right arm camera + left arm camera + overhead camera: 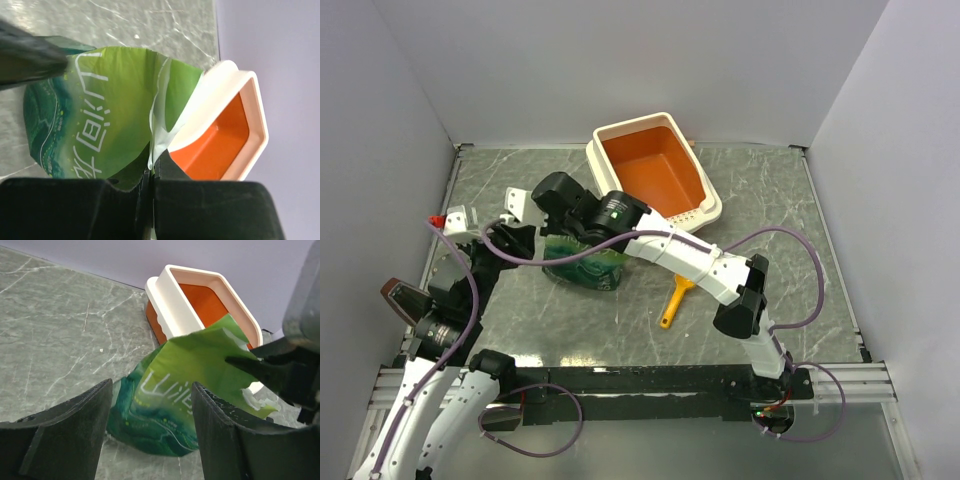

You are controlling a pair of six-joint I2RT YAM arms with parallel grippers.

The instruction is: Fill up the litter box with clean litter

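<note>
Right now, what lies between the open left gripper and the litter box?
The green bag, pinched by the right gripper, stands between them, in the left wrist view.

Bright, even, diffuse light; soft shadows; slight blur on the near fingers (pixel 65 440).

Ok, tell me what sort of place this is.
Probably a robot test cell, not a home: plain walls enclose a marble-look table, with a litter box and green bag staged.

Illegible white script on green bag (pixel 200 365)
</note>
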